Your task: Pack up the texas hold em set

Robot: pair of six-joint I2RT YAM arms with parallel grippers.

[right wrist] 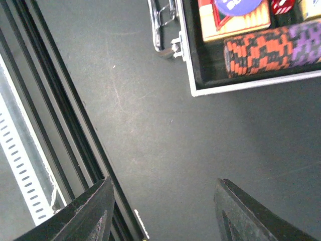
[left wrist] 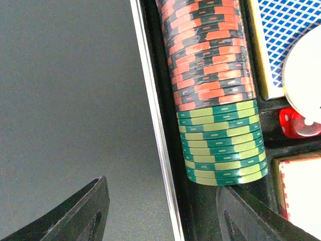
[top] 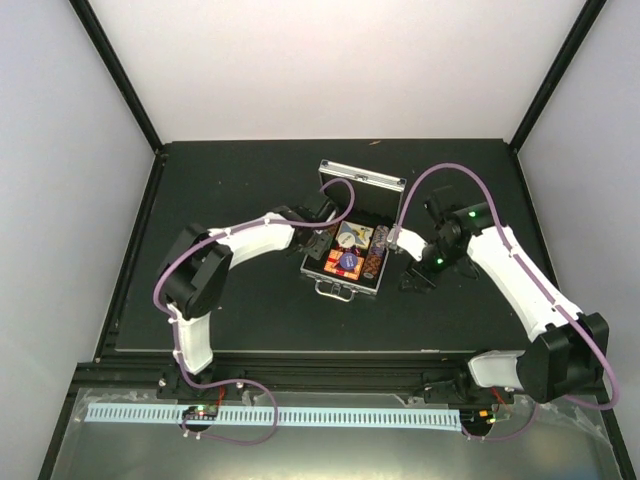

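The silver briefcase (top: 358, 185) lies open mid-table, lid raised at the back. Its tray holds a row of red-and-black chips (left wrist: 210, 55), then green-and-cream chips (left wrist: 223, 143), a blue-backed card deck (left wrist: 286, 40) and a red die (left wrist: 291, 123). My left gripper (left wrist: 161, 183) is open and straddles the case's silver left rim (left wrist: 153, 100), one finger outside over the table and one inside below the green chips. My right gripper (right wrist: 164, 179) is open over bare table right of the case, holding nothing. Orange-and-black chips (right wrist: 256, 50) and purple chips (right wrist: 306, 42) fill the right row.
The case handle (right wrist: 163, 25) sticks out from its front wall. A round white disc (left wrist: 303, 70) lies over the blue deck, and a red-backed deck (left wrist: 301, 191) sits beside it. Black rails (right wrist: 60, 115) mark the table's near edge, close to my right gripper.
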